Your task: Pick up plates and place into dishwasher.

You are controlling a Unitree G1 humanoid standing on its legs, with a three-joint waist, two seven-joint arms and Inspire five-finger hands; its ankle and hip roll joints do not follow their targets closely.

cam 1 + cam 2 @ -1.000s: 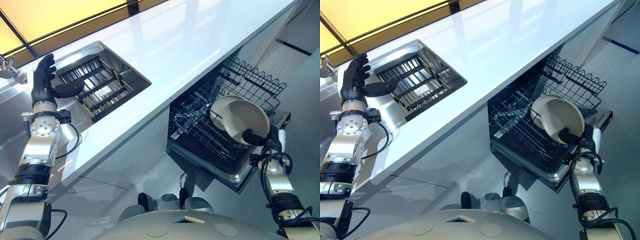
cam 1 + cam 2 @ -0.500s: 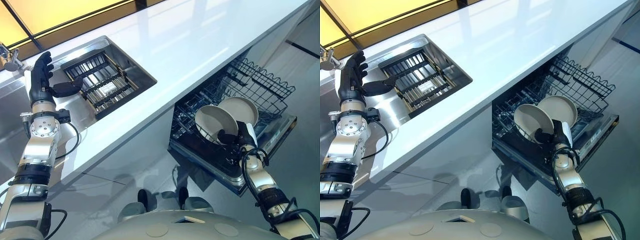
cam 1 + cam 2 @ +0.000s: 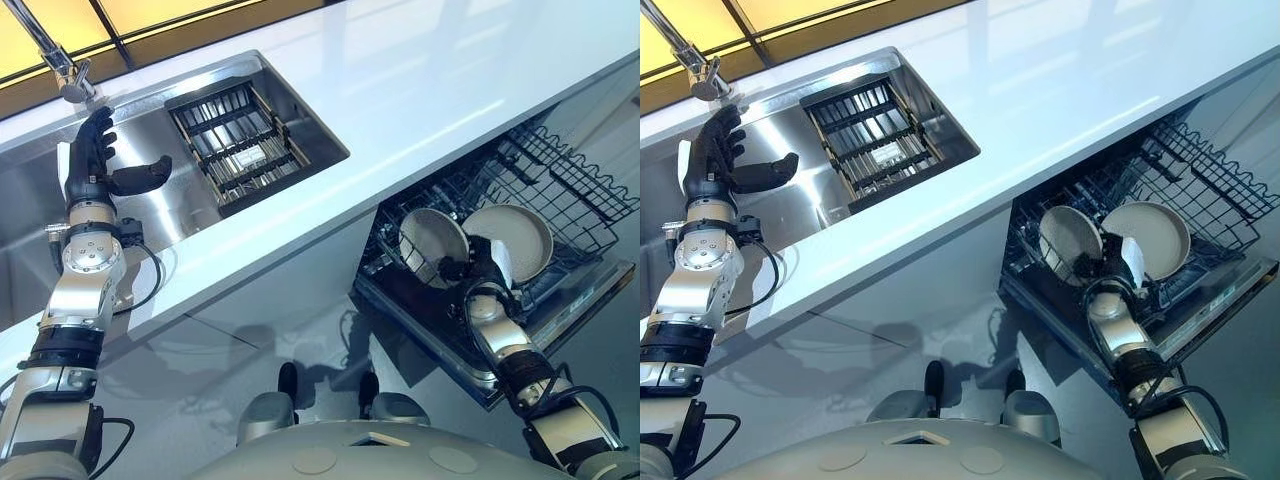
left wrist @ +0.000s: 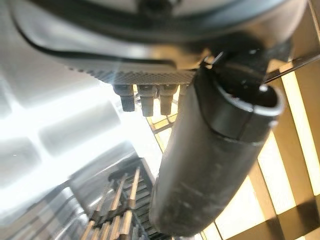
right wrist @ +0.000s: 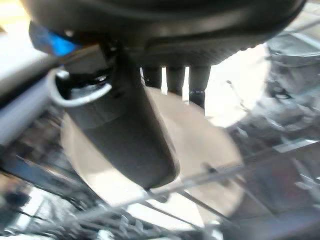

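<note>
The left hand (image 3: 92,168) hangs at nine o'clock in the head views, above the steel sink (image 3: 185,205); its fingers are straight and spread, the thumb stands out sideways, and it holds nothing; the faucet (image 3: 58,62) rises at its eleven o'clock, apart from it; a slatted rack (image 3: 240,140) lies in the sink at the hand's two o'clock. The white countertop (image 3: 420,90) runs across from there toward one o'clock; below its edge, at four o'clock, the wire dishwasher rack (image 3: 580,190) stands pulled out. A pale plate (image 3: 428,240) stands on edge among the wires in the rack's near part; the right hand (image 3: 478,270) grips it at the rim's five o'clock; in the right wrist view the thumb (image 5: 130,135) lies across the plate's face and the fingers (image 5: 175,80) reach over its far edge, so the hand is pinched on it. A second plate (image 3: 520,235) leans in the rack at three o'clock from the first, just beyond the hand.
</note>
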